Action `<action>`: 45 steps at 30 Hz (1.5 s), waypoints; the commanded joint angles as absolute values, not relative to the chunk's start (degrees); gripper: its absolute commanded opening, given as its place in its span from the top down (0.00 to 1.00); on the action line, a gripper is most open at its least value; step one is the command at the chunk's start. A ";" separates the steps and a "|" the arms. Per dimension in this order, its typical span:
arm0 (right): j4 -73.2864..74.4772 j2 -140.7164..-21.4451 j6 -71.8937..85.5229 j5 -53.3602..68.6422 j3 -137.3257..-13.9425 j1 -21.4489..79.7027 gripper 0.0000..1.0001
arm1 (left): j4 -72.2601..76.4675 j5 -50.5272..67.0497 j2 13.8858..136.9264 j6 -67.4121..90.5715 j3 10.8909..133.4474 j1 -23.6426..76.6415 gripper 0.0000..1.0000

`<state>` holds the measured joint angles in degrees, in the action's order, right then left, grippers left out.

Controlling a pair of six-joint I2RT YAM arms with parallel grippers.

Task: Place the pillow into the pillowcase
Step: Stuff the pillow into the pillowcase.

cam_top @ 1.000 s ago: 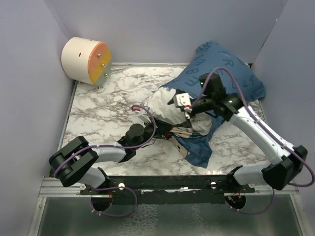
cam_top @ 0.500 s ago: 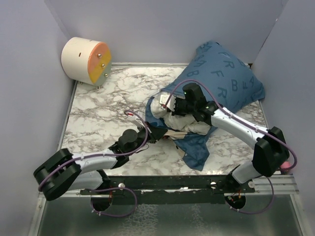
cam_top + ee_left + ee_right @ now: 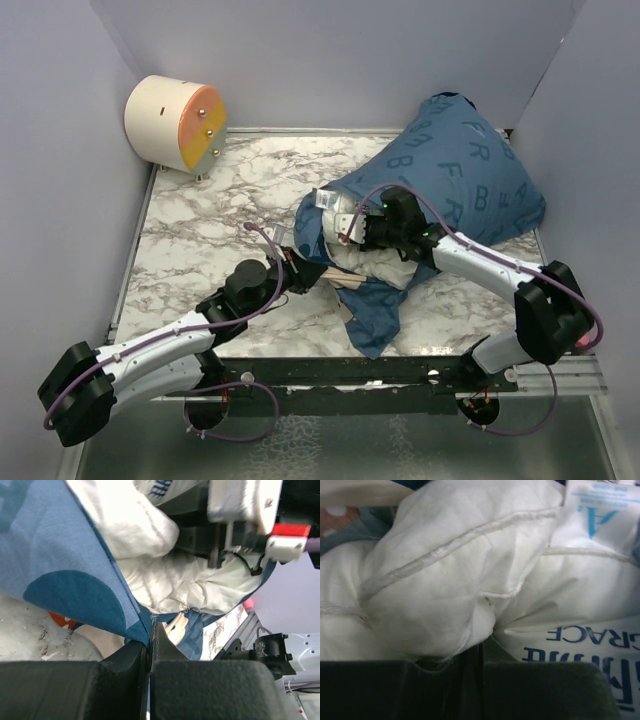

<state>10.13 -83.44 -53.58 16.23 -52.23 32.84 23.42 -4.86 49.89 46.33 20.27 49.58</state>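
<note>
Low in the frame's centre, the left gripper (image 3: pixel 298 272) has its fingers pressed together on the hem of the pillowcase (image 3: pixel 470 170). Just above and right of it, the right gripper (image 3: pixel 352 230) fingers are pinched on a bunched fold of the pillow (image 3: pixel 375 262). The pillowcase's long axis runs from frame centre to the upper right, mouth toward lower left, white pillow protruding there. Marbled bench (image 3: pixel 230 190) beneath; a cream cylinder (image 3: pixel 175 122) upper left; grey walls (image 3: pixel 320 50).
</note>
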 commanded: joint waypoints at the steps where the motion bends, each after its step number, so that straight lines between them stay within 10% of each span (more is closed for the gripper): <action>1: 26.55 -94.13 -51.14 12.86 -49.72 37.39 0.95 | 32.44 -0.77 49.47 43.63 25.93 48.50 1.00; 9: 27.57 -96.82 -55.71 9.08 -49.70 38.57 0.92 | 15.91 -10.27 34.59 34.34 34.91 48.36 1.00; 19: 50.17 -96.05 -66.41 36.35 -57.68 38.67 0.84 | 28.12 -6.23 46.13 41.19 27.78 48.29 1.00; 32: 54.02 -79.50 -56.65 49.48 -78.89 36.65 0.31 | 32.35 -5.56 48.65 44.77 15.47 47.76 1.00; 45: 36.35 -94.70 -47.61 43.39 -87.48 41.51 0.17 | 33.10 -3.09 49.81 44.55 16.53 47.81 1.00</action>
<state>43.94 -90.48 -51.68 48.97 -85.23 40.47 29.93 -3.46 49.84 44.51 15.49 48.10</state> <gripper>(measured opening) 0.823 0.011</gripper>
